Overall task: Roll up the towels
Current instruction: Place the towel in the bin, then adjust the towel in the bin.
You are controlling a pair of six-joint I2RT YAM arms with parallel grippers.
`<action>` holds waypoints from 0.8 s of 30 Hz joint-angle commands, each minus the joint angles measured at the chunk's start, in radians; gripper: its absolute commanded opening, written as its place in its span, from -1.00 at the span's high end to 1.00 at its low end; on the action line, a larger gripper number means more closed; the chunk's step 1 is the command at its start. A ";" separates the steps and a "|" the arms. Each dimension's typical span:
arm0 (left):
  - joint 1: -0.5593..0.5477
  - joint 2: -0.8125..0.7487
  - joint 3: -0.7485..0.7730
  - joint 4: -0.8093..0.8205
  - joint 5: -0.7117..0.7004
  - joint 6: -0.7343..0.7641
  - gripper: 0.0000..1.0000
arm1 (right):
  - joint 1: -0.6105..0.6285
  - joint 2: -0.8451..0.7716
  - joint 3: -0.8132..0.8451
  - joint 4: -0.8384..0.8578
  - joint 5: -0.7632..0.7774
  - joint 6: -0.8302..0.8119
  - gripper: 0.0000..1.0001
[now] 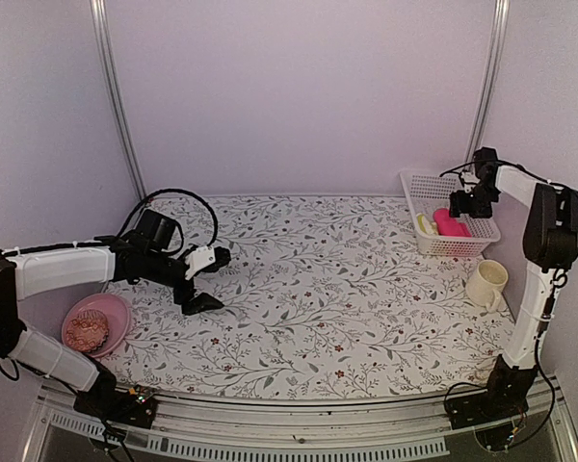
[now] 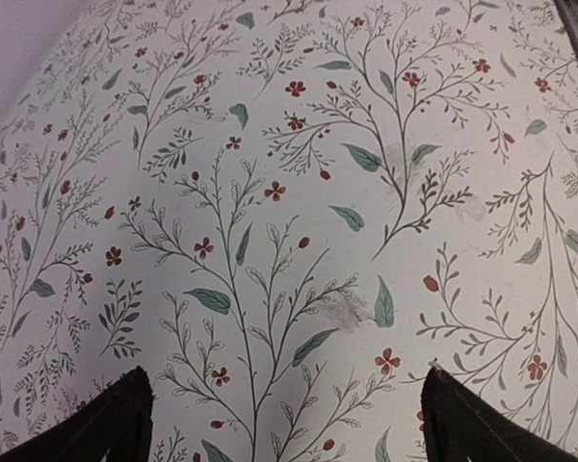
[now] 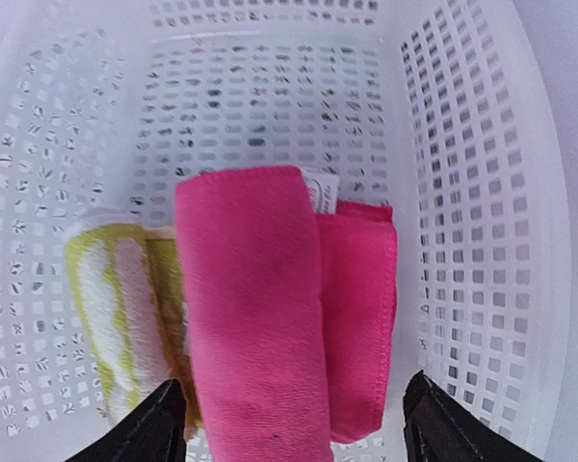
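Floral-printed vinyl covers the counter (image 1: 318, 289), which fills most of the top view. The left arm (image 1: 67, 269) reaches low over its left part. The left jaws stand wide apart over bare printed surface, with nothing between them. The right arm (image 1: 549, 231) bends over the far right corner, and the right jaws hang inside a white perforated basket (image 1: 419, 183).

Both towels lie on the basket floor, side by side and touching. The pink towel (image 3: 260, 308) is a thick roll with a flatter folded part along its right side and a small white label (image 3: 320, 188) at its far end. The right jaws are open. Their two dark fingertips (image 3: 159, 423) show at the bottom of the wrist view, one on each side of the near end of the pink roll. Whether they touch the cloth cannot be told. The yellow-green towel (image 3: 116, 308), rolled and striped with white, lies against the pink one's left side, just outside the left fingertip. The basket walls stand close around both rolls.

A pink bowl (image 1: 116, 308) holding a brownish-pink lump (image 1: 87, 330) sits at the counter's near left edge, beside the left arm. A cream mug (image 1: 486, 284) stands just in front of the basket.
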 commanded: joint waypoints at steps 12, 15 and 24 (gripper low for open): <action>0.013 -0.003 -0.018 0.024 -0.010 -0.005 -0.95 | 0.154 0.033 0.117 -0.075 0.272 -0.036 -0.46; 0.013 -0.003 -0.020 0.025 -0.009 -0.005 -0.94 | 0.155 0.061 0.113 -0.083 0.283 -0.045 -0.40; 0.013 0.006 -0.020 0.027 -0.012 -0.004 -0.95 | 0.163 0.103 0.097 -0.074 0.315 -0.067 -0.30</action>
